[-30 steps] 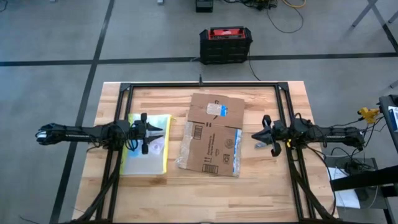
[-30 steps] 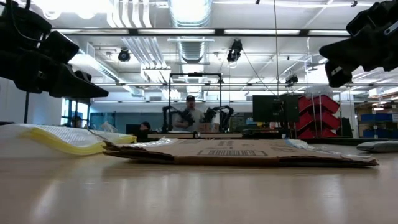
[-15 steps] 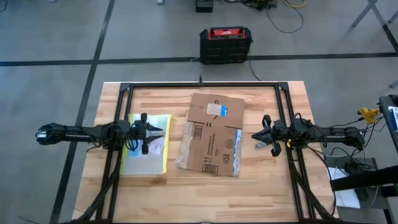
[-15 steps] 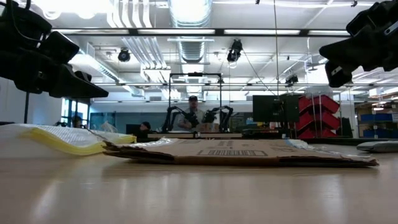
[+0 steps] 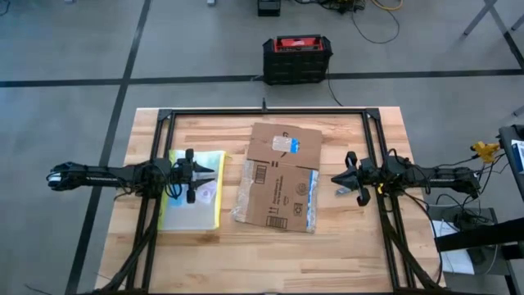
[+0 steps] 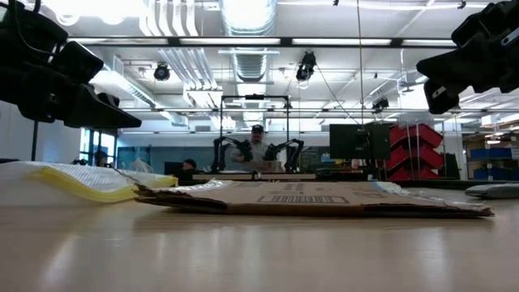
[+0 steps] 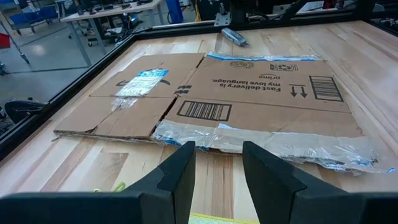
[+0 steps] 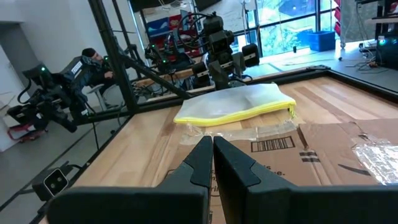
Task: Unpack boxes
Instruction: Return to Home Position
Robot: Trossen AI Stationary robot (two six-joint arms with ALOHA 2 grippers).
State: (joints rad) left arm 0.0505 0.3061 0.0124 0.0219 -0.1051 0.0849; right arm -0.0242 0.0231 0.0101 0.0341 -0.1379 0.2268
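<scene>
The brown cardboard box (image 5: 278,176) lies unfolded and flat in the middle of the table, its labels, tape and black print facing up; it also shows in the low view (image 6: 316,199) and both wrist views (image 7: 249,99) (image 8: 311,149). My left gripper (image 5: 219,172) (image 7: 219,149) hovers open over the clear yellow-edged pouch (image 5: 192,201), pointing at the box's left edge. My right gripper (image 5: 334,178) (image 8: 212,142) hovers shut just off the box's right edge. Both hang above the table top in the low view and touch nothing.
A small grey object (image 5: 341,190) lies on the wood below my right gripper. Black frame rails (image 5: 266,112) border the work area. A black and red case (image 5: 296,57) stands on the floor beyond the far edge. Bare wood (image 5: 270,254) lies toward the near edge. A person (image 6: 258,150) is far behind.
</scene>
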